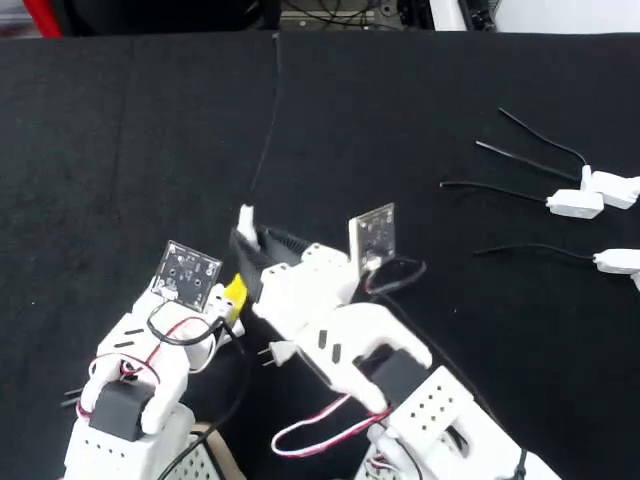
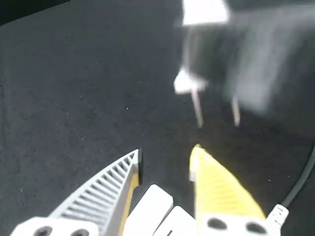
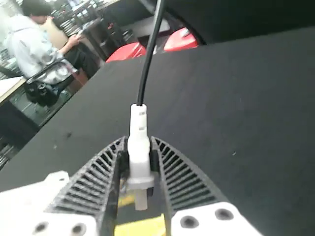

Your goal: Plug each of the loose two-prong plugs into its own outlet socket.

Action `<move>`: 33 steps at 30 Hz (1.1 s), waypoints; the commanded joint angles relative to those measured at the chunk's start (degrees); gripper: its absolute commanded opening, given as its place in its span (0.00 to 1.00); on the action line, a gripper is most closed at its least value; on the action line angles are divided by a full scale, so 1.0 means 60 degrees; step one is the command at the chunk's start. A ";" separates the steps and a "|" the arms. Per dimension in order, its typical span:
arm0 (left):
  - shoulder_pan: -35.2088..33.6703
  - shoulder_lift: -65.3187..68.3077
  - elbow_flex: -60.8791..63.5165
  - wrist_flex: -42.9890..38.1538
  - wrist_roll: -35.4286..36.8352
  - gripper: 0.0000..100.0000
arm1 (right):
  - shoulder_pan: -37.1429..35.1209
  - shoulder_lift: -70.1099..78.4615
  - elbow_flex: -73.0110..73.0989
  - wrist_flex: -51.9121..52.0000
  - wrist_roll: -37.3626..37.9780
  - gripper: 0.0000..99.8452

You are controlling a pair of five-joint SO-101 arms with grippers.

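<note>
Progress check: I'd call this early days. I can't see a single plug actually seated in a socket.

The black surface (image 1: 120,130) has both arms crowded together at the near edge. The right arm (image 1: 400,380) leans in over the middle and the left arm (image 1: 140,370) sits beside it.

The right claw (image 3: 138,143) is clamped on a white plug (image 3: 138,123). The plug's black cord (image 3: 150,59) runs away across the surface toward the far edge. In the left wrist view two metal prongs (image 2: 197,110) hang just ahead of the left claw (image 2: 166,151). I take those to be that same plug's prongs, but it's too blurry there to be sure.

The left claw is spread open with nothing pinched between its tips. It sits just beside the right claw, pointing at it.

Over at the right edge of the surface, well apart from the arms, is a bunch of white cord ends (image 1: 575,203) with thin black leads. Two of them are touching. They're too small to tell plugs from sockets, or whether any are mated.

There's also a loose plug (image 1: 280,352) lying on the surface right next to the right arm, prongs bare.

So my guess is one plug is in hand but not inserted, at least one more is waiting, and basically all the plugging is left to do.
</note>
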 commanded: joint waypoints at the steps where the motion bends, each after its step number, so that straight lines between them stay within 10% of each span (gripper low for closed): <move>1: 0.0081 -0.0103 -0.1179 0.0484 -0.0044 0.20 | -0.0645 -0.0168 0.0095 -0.0132 -0.0117 0.01; 33: -0.2278 -0.0103 -0.0725 -0.1451 0.0762 0.20 | -0.1084 -0.0066 -0.0974 0.2520 0.0513 0.01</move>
